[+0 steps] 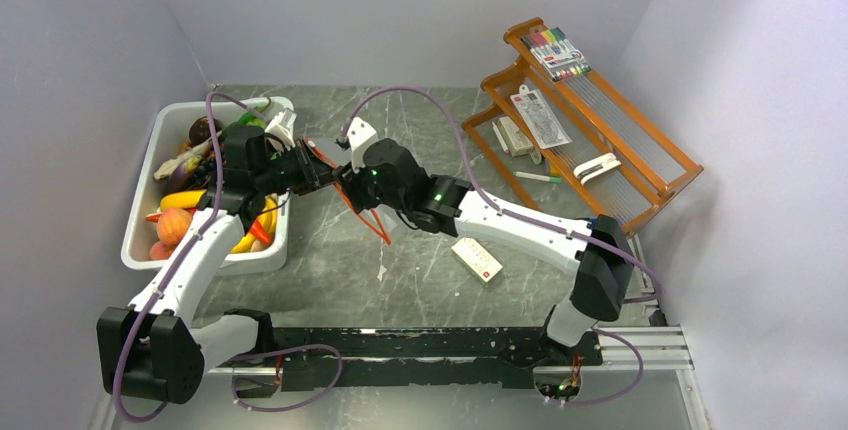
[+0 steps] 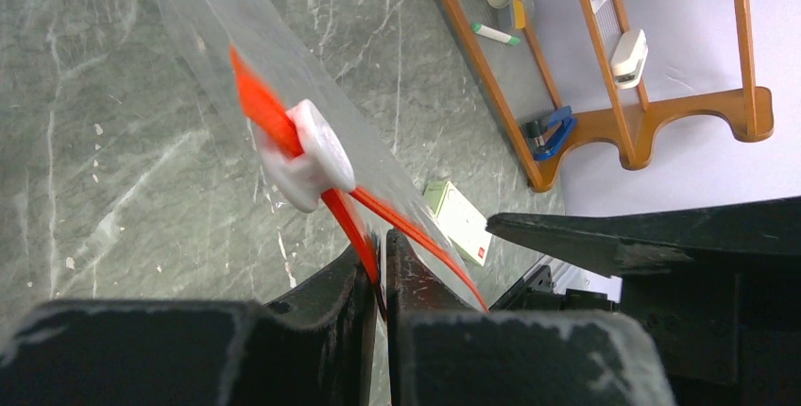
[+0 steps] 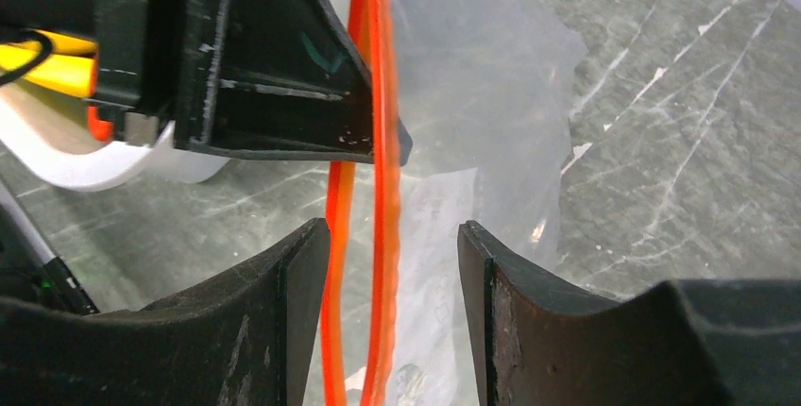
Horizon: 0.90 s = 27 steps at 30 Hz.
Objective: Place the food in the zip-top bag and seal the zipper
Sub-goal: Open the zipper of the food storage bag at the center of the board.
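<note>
Top external view: small white-and-red box [image 1: 477, 259] on grey tabletop [image 1: 420, 285]; wooden rack [image 1: 640, 175] at right. White rectangular tub [image 1: 250, 262], left, holds glossy toy food [image 1: 175, 225]. Left end effector [image 2: 383, 257] clamps red-orange zipper strip [image 3: 383, 189] of clear plastic zip-top bag [image 3: 491, 76], aloft; right end effector [image 3: 392, 234] parted astride it.

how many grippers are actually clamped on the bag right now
1. The left gripper is shut on the zipper of the zip-top bag; the right gripper stands open astride it, not clamped.
</note>
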Each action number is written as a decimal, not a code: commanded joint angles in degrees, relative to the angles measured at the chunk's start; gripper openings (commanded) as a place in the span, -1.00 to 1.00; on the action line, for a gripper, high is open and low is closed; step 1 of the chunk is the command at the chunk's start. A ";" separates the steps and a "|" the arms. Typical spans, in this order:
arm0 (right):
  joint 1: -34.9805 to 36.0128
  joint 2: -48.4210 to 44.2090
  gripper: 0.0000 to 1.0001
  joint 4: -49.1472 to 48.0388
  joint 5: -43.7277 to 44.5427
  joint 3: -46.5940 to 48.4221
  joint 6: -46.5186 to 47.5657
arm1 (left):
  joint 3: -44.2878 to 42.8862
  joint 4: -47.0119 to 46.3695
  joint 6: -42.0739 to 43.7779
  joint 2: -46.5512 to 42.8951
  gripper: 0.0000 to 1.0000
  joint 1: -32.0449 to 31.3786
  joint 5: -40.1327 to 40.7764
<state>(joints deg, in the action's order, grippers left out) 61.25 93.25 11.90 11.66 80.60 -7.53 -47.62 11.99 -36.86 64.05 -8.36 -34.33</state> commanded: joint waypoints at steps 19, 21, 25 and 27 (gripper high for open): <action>0.48 1.21 -0.89 -2.63 19.47 -1.94 2.10 | -6.32 6.58 2.60 0.93 -0.86 -0.34 -3.32; 0.05 1.32 -0.90 -2.39 18.61 -1.89 1.73 | -6.76 7.13 2.88 0.71 -0.86 -0.34 -3.29; -0.08 1.44 -1.00 -2.47 16.89 -1.85 1.17 | -6.71 6.92 2.70 0.31 -0.86 -0.34 -4.17; -0.14 1.17 -1.00 -2.26 16.86 -1.55 1.11 | -6.81 7.17 3.01 0.28 -0.86 -0.34 -4.14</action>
<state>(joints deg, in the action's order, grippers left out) 61.45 95.88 10.59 28.29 79.05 -6.04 -52.69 17.65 -34.89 64.82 -8.47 -36.32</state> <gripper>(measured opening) 0.007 0.071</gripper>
